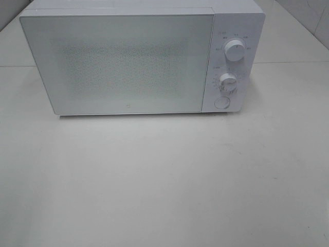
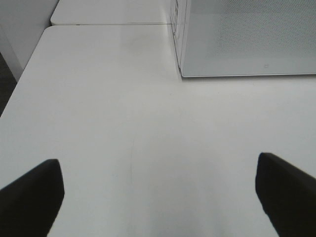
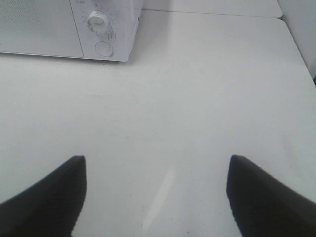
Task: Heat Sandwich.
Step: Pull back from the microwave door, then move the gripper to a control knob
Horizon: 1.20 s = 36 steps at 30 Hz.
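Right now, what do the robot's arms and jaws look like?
Only the tips show. The left gripper and right gripper each have two plain black jaws, tapered to blunt, rounded ends. No cables or markings are visible, and the arms themselves are out of every view.

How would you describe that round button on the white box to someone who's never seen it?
Find the white microwave on the pale table, its door shut. On the control strip right of the door, an upper knob sits over a lower knob; the button is the flat round disc below both, lowest of all, with no raised grip.
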Motion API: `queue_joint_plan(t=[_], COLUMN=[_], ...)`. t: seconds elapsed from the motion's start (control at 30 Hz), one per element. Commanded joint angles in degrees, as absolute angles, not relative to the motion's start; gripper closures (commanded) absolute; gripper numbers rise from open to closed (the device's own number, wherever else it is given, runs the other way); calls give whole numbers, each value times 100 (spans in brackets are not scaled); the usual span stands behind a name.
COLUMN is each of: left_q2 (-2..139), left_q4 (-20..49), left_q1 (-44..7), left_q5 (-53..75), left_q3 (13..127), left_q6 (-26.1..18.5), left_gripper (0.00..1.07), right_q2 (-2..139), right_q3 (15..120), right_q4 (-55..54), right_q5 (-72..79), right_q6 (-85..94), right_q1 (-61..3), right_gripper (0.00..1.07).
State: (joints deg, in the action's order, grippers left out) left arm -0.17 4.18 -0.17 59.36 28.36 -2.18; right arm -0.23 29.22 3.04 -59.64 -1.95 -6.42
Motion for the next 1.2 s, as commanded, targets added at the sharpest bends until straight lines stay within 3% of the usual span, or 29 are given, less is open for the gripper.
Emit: queue_joint_plan(t=[0.03,1.2], left_q2=[-172,-172], left_q4=[407,407], left_q1=[-23,-23], left_q5=[5890,5890], left_q3=[2825,2825], left_q6=[-229,-235], left_gripper=[5,5], right_q2=[-178,160], right_q3=[2899,3254], right_q4=[304,269], right_q5=[-5936,-5575], right_q6=[-235,-235], right_q1=[-607,-607], right_gripper=[31,31])
